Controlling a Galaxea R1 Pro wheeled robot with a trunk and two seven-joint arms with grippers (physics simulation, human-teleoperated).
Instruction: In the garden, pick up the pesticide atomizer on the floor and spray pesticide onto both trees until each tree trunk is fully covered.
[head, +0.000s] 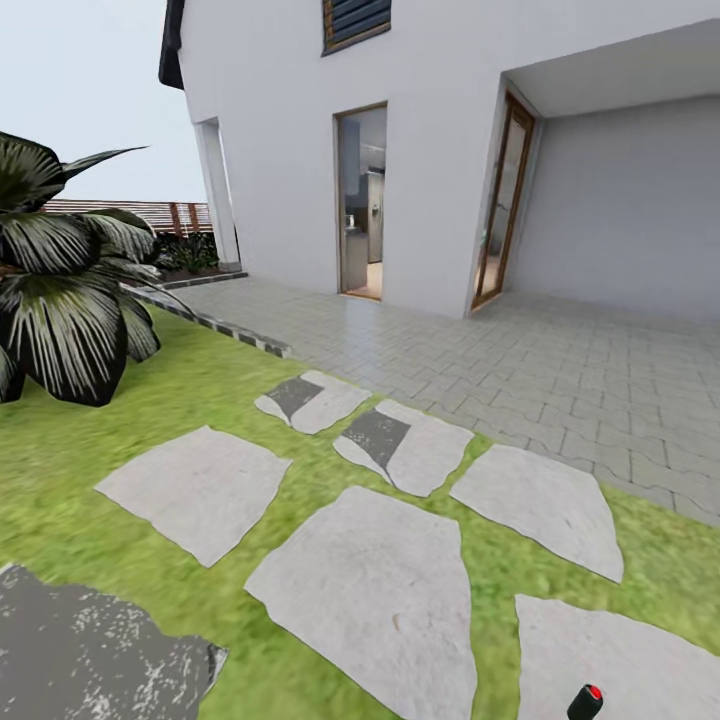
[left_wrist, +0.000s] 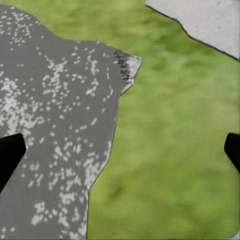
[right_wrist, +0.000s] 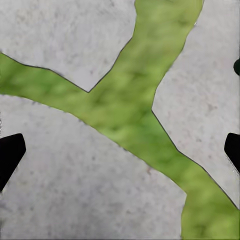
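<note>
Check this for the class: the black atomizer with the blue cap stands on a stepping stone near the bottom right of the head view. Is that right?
One detail is wrong: the cap is red, not blue. The head view shows the black atomizer with its red cap on a pale stepping stone near the bottom right, as stated.

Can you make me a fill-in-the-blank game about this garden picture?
1. The flat stepping stones lie in green ____.
2. The small black thing low in the head view has a ____ top.
3. The house's doorway stands ____.
4. Both grippers, left and right, hold ____.

Missing words: grass; red; open; nothing
</note>
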